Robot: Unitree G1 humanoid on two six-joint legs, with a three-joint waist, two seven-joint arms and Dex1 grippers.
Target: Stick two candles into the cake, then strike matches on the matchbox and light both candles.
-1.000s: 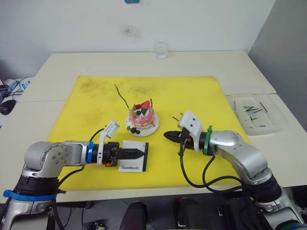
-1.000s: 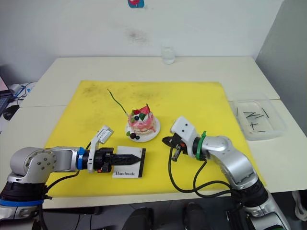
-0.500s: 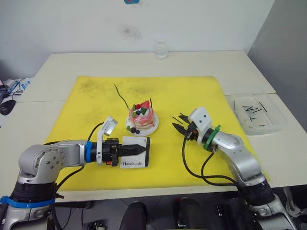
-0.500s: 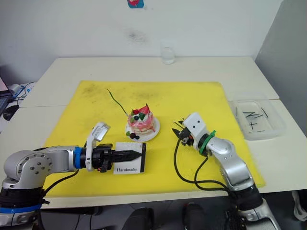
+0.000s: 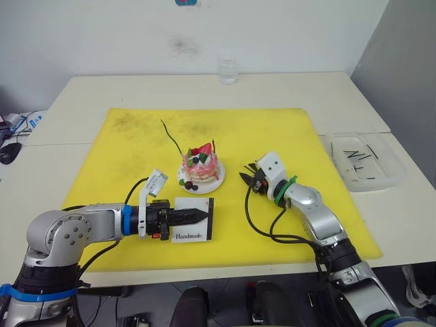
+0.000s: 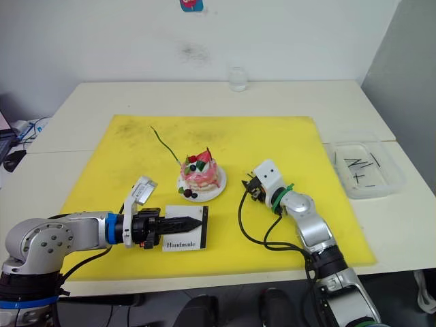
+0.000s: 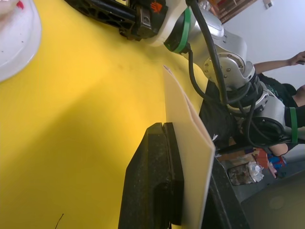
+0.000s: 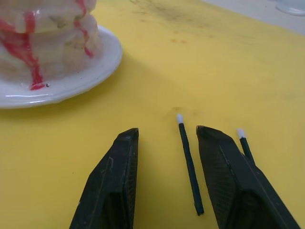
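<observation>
Right wrist view gives us our clearest look: our right gripper (image 8: 164, 143) hangs low over the yellow mat (image 8: 200, 62) with its two black fingers spread apart, and a short dark match with a pale tip (image 8: 189, 162) lies flat on the mat between them, untouched. A second match (image 8: 245, 144) lies just beside the outer finger. Taking the small round pink-iced cake on its white plate (image 5: 201, 170) as our landmark, this gripper sits just to the cake's right. The thin green candle (image 5: 172, 137) stands tilted in the cake, leaning away toward its far left, and the thin red candle (image 5: 214, 147) rises upright from its right side. Just in front of the cake, our left gripper (image 5: 201, 215) is clamped on the flat white "Handmade" matchbox (image 5: 191, 228).
</observation>
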